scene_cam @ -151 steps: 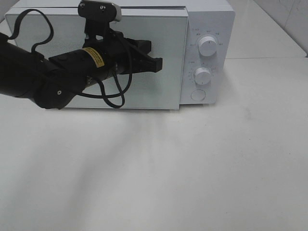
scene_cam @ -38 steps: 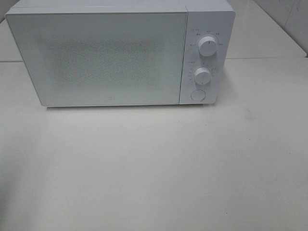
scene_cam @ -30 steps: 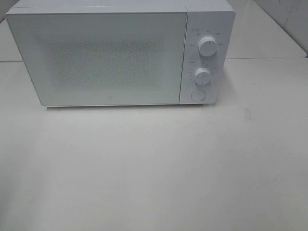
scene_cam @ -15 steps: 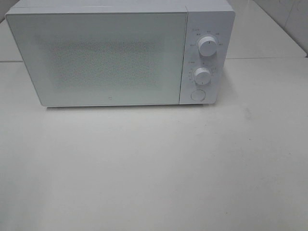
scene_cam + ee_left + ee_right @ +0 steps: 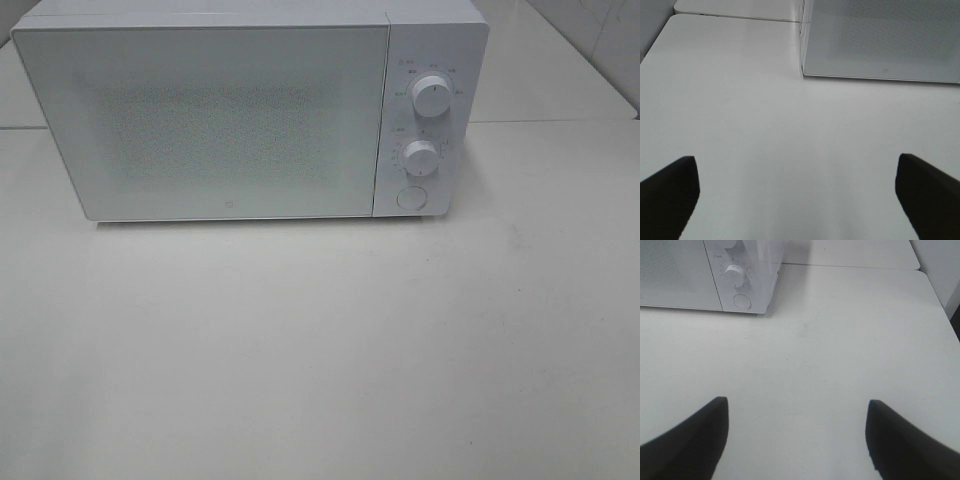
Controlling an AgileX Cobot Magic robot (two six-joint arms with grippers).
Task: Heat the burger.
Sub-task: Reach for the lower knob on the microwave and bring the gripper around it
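The burger is out of view; it may be behind the shut frosted door [image 5: 215, 120] of the white microwave [image 5: 440, 40], but I cannot tell. The microwave stands at the back of the white table [image 5: 330, 350]. Neither gripper shows in the high view. In the left wrist view my left gripper [image 5: 797, 187] is open and empty over bare table, short of the microwave's left front corner [image 5: 802, 70]. In the right wrist view my right gripper [image 5: 797, 432] is open and empty, short of the microwave's control panel [image 5: 740, 285].
The control panel has two white dials [image 5: 431, 96] [image 5: 421, 158] and a round button [image 5: 410, 198] below them. A table seam [image 5: 560, 122] runs behind the microwave. A wall edge shows at the far right [image 5: 610, 40].
Five seconds ago the left arm reached across the microwave door; it has since drawn back out of the high view. Over the last second nothing has visibly moved.
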